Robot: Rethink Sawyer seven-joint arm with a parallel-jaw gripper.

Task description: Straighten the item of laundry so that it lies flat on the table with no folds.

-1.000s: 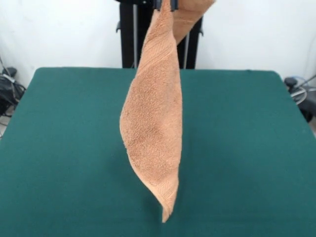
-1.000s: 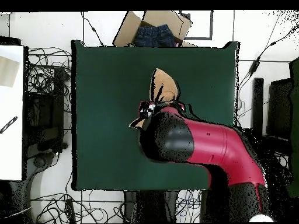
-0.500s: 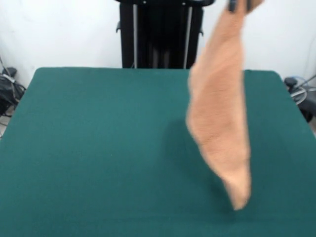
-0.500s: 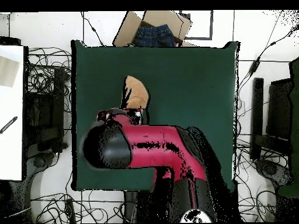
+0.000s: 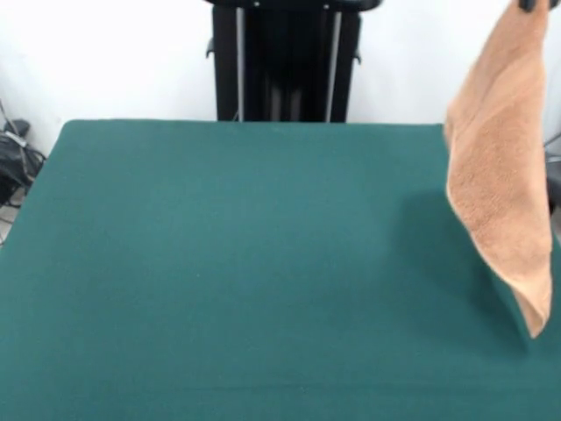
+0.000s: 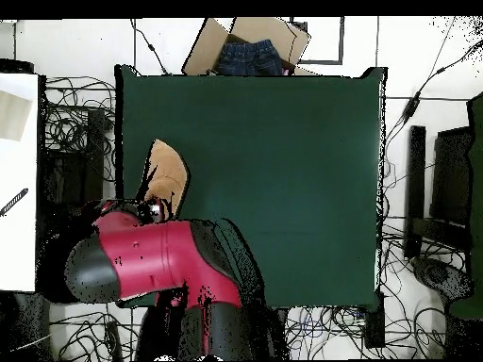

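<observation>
You have swung the towel (image 5: 501, 175) from the counter (image 5: 228, 263) centre to its right edge; the end effector (image 5: 535, 4) stays clamped on it, nothing flattened.

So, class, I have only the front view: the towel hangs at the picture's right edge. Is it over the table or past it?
Observer: Overhead, the towel hangs just inside the table's side edge.
Operator: Where is the arm?
Observer: The red arm lies across the table corner by the robot's base, with the gripper holding the towel's top.
Operator: Anything beyond my side of the table?
Observer: A cardboard box with jeans in it.
</observation>
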